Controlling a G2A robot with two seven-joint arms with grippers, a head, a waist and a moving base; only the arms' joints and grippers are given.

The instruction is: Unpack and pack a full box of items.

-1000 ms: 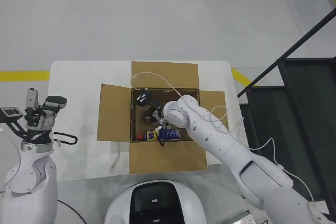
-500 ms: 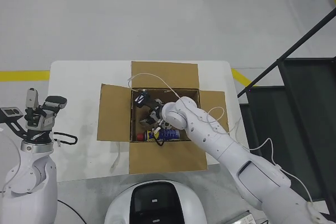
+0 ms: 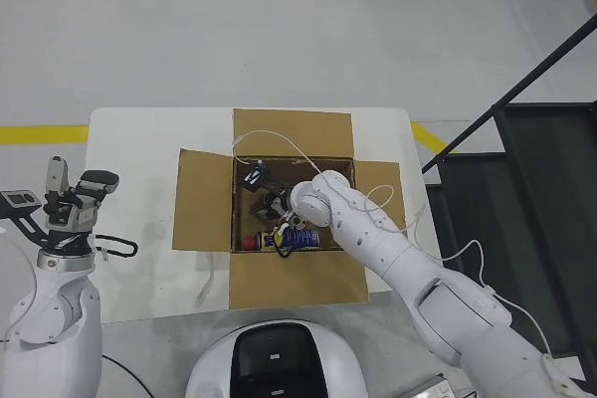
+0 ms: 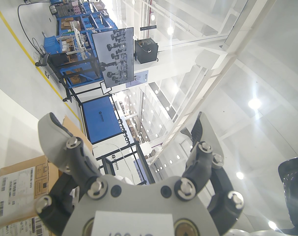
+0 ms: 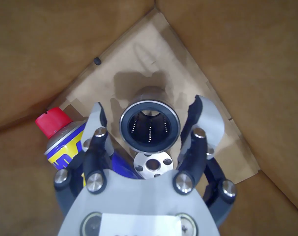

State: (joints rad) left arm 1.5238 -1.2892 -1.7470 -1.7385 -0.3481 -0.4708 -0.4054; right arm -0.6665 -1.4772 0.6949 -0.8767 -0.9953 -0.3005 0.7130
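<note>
**Right arm down in the box, fingers spread around a metal sleeve**

From where I stand, the right gripper [image 5: 149, 108] is low inside the cardboard box [image 3: 204, 214]. Its fingers are released, one on each side of a metal sleeve [image 5: 149, 128] that stands on the box floor, with a gap on both sides. A spray can [image 5: 63, 133] with a red cap lies just beside the sleeve, against the wall.

The left gripper [image 4: 126, 128] is held up off to the side of the tabletop [image 3: 139, 149], its fingers spread and holding nothing.

I can make out those two items and a metal flange in the box, and nothing is set out on the tabletop. So I'd judge the job far from finished, though I can't tell whether this is unpacking or packing.

The can has a blue-and-yellow printed label, and white barcode stickers [image 4: 13, 192] sit on the outside of the cardboard.
</note>
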